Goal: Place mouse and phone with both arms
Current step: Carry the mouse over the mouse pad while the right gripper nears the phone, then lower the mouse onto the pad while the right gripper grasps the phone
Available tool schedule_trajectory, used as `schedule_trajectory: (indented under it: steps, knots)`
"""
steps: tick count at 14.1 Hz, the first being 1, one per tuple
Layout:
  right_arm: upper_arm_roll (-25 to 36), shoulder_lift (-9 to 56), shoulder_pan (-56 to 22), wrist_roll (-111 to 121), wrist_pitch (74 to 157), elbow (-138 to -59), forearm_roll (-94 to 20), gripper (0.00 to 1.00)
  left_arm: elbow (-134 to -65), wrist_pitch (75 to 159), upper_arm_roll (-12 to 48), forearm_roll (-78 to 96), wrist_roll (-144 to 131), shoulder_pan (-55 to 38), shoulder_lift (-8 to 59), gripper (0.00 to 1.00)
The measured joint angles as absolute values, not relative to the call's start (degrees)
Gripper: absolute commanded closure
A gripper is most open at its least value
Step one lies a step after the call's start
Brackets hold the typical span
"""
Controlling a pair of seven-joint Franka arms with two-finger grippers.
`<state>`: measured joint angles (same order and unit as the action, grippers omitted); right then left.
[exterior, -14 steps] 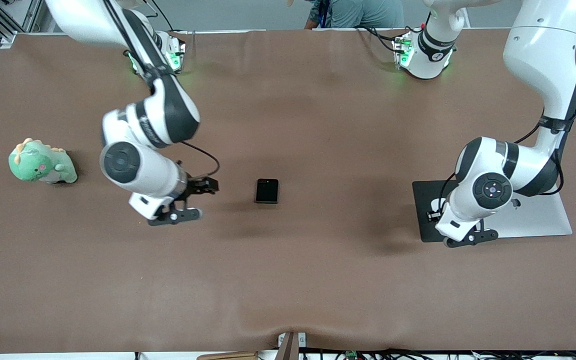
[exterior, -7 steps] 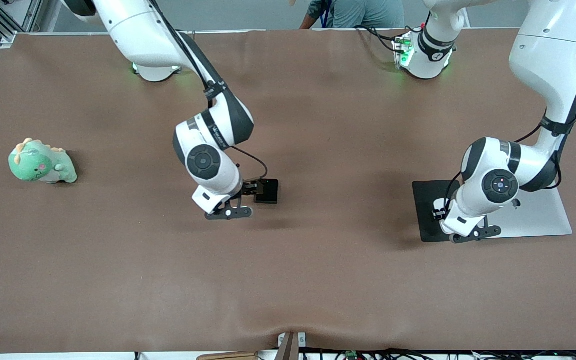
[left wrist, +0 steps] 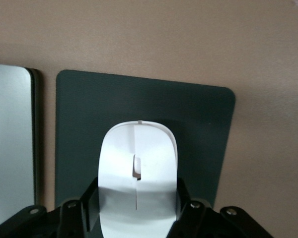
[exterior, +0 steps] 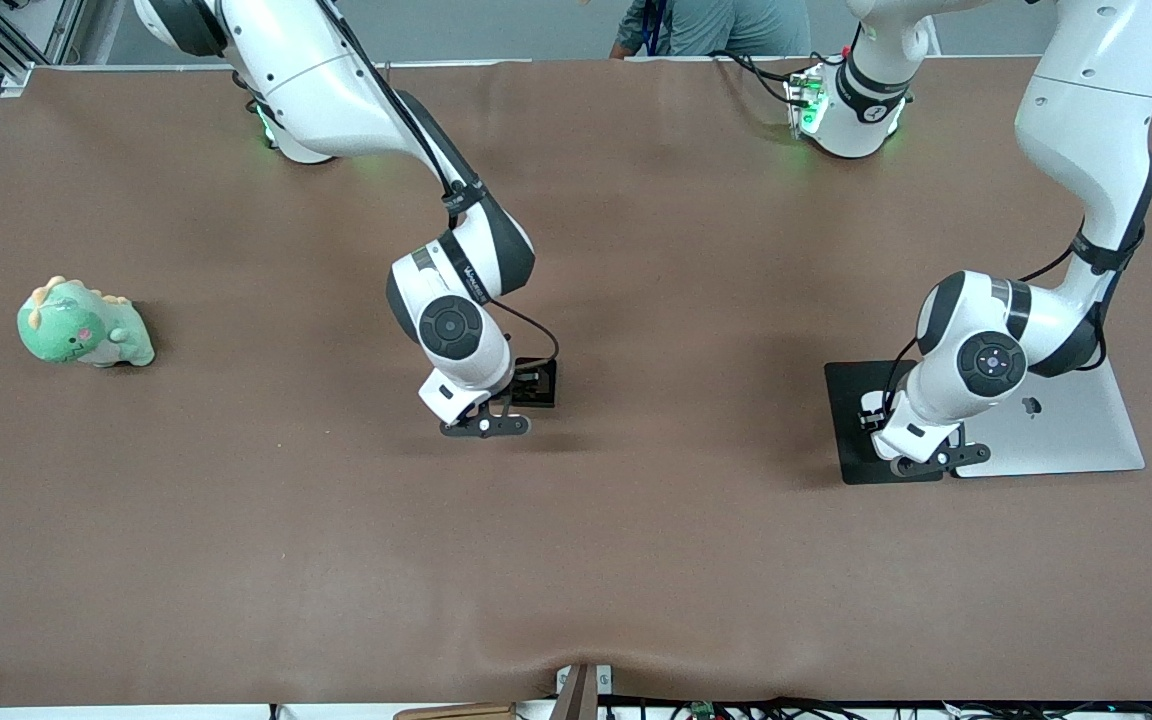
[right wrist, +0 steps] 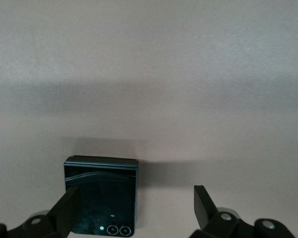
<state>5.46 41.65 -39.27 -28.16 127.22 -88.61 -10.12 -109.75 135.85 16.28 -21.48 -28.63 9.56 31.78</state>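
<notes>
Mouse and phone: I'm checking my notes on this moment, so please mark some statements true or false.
1. The left claw is shut on the mouse. True.
2. The mouse is over the laptop's lid. False: it is over the dark mouse pad, beside the laptop.
3. The right claw is open. True.
4. The right claw is lifting the phone off the table. False: the phone lies flat on the brown table, with the claw's open fingers low by it.
5. A green plush toy sits toward the right arm's end of the table. True.
</notes>
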Motion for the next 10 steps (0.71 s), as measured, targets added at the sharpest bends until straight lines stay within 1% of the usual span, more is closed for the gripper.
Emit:
schedule_trajectory:
  steps: [4,6,7,8,9,10]
  knots:
    - [5.4,43.3,-41.2,-31.8,130.2,-88.2,-10.1,0.0,-110.4,137.8,16.3,-23.0,-27.0,11.2,32.7,0.56]
    - [5.4,44.2,-42.3,-33.2,131.3,-88.0,-10.1,0.0,-110.5,138.3,16.3,-23.0,-26.9,11.3,33.2,0.52]
    - [5.4,44.6,-42.6,-33.5,131.6,-88.0,-10.1,0.0,-110.5,138.4,16.4,-23.0,-26.9,11.3,33.4,0.52]
    - [5.4,45.0,-42.9,-33.5,131.9,-87.9,-10.1,0.0,-110.5,138.6,16.4,-23.0,-26.9,11.3,33.5,0.49]
    - [5.4,45.4,-43.0,-33.5,132.2,-87.8,-10.1,0.0,-110.5,138.6,16.5,-23.0,-26.9,11.3,33.5,0.41]
    - [5.4,45.8,-43.0,-33.5,132.3,-87.8,-10.1,0.0,-110.5,138.7,16.5,-23.0,-26.9,11.3,33.5,0.21]
